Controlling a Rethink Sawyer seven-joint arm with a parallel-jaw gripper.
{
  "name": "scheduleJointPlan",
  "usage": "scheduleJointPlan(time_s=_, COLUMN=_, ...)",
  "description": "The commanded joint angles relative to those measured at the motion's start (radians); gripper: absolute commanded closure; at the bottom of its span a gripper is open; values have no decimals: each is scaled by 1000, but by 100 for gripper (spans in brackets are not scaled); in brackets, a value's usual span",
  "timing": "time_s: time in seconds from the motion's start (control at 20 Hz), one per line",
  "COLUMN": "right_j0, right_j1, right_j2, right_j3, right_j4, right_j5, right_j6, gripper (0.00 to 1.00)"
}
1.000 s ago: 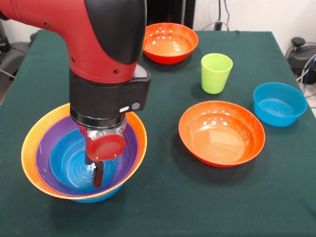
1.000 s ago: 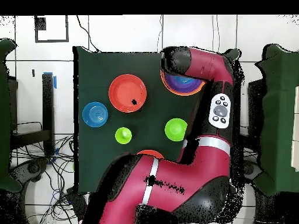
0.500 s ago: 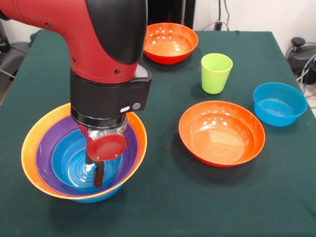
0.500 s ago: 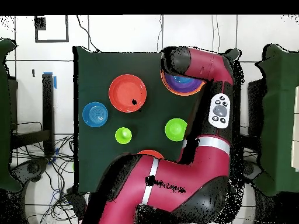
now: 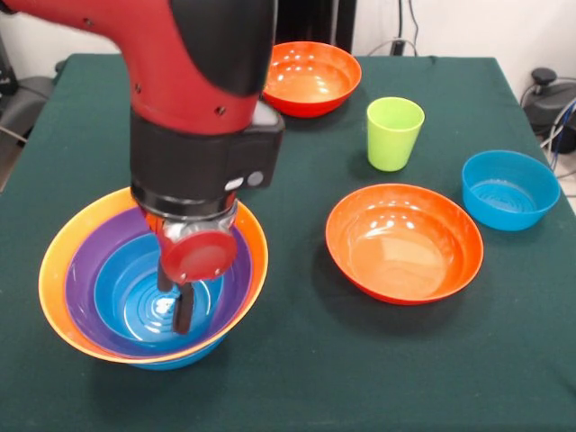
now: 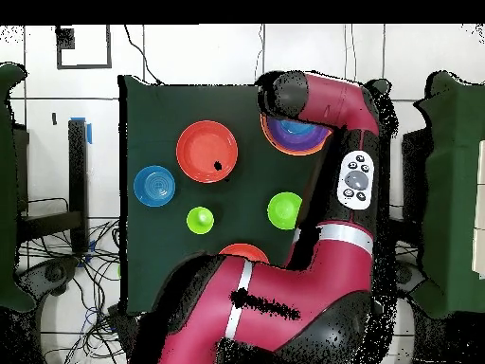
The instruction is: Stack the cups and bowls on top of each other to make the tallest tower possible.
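Tower [image 5: 72, 297]: blue, purple and orange bowls nested, near a tabletop corner. Gripper [image 5: 177, 306]: empty, hanging inside the top blue bowl [image 5: 135, 301]; finger spread cannot be told. Loose, awaiting stacking: cup [image 5: 394, 133], orange bowl [image 5: 404, 241], small blue bowl [image 5: 509, 189].

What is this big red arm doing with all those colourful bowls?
The red arm is building a nest of bowls. Its gripper hangs inside the tower, where a blue bowl sits in a purple one, inside an orange one. It carries nothing visible. Loose on the green table: two orange bowls, a blue bowl and a lime-green cup.
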Motion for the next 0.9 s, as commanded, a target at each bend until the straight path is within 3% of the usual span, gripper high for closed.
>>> scheduleJointPlan(time_s=0.05, right_j0=71, right_j1=-139, right_j2=53, right_j3=162, right_j4=-4, right_j5=137, right_j6=-96, gripper=0)
scheduleJointPlan(time_s=0.35, right_j0=126, right_j1=-194, right_j2=12, right_j3=247, right_j4=18, right_j5=123, right_j6=23, gripper=0)
scheduleJointPlan(time_s=0.65, right_j0=165, right_j1=-203, right_j2=-14, right_j3=287, right_j4=47, right_j5=107, right_j6=88, gripper=0)
scheduleJointPlan(time_s=0.9, right_j0=188, right_j1=-197, right_j2=-19, right_j3=349, right_j4=85, right_j5=39, right_j6=128, gripper=0)
